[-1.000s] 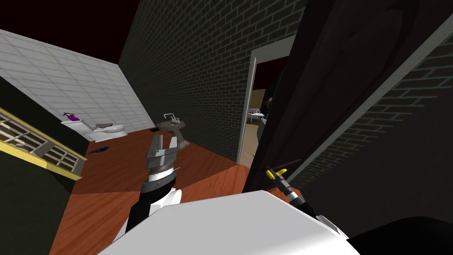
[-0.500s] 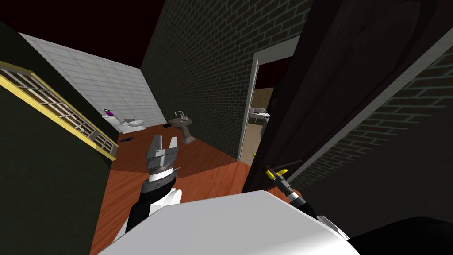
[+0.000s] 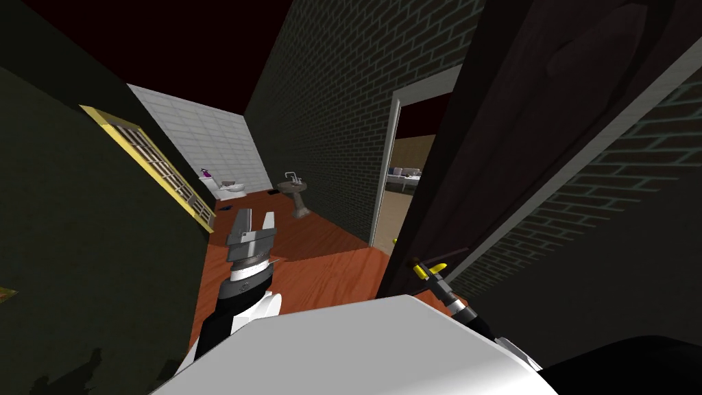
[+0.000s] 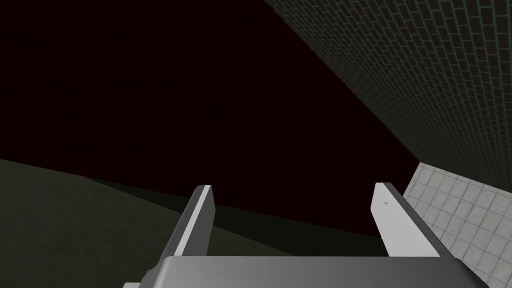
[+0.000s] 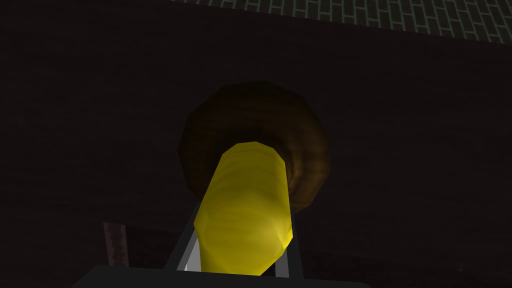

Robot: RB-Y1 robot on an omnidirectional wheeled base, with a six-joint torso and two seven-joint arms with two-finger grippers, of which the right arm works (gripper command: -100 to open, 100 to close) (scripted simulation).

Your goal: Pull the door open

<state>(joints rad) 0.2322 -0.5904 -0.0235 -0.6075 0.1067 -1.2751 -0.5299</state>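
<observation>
A dark brown door (image 3: 521, 130) stands partly open at my right, its free edge swung toward me. Its yellow lever handle (image 3: 429, 268) sits low on the door, and my right gripper (image 3: 432, 271) is shut on it. In the right wrist view the yellow handle (image 5: 245, 210) runs out from a round dark rosette (image 5: 300, 145) on the door face (image 5: 100, 125), with my fingers (image 5: 186, 245) pressed against its sides. My left gripper (image 3: 252, 222) is raised in front of me over the floor, open and empty; its fingers (image 4: 200, 220) stand wide apart.
Beyond the white door frame (image 3: 386, 171) lies a lit room with furniture. A dark brick wall (image 3: 329, 123) runs on the door's side. A pedestal sink (image 3: 296, 188) and a toilet (image 3: 230, 186) stand far down the wooden floor (image 3: 301, 274). A dark wall with a yellow-framed window (image 3: 164, 164) is close on my left.
My view has swung: the left wall and its window have closed in, the sink and toilet have shifted right and farther off. Both grippers keep their places; the right stays on the handle.
</observation>
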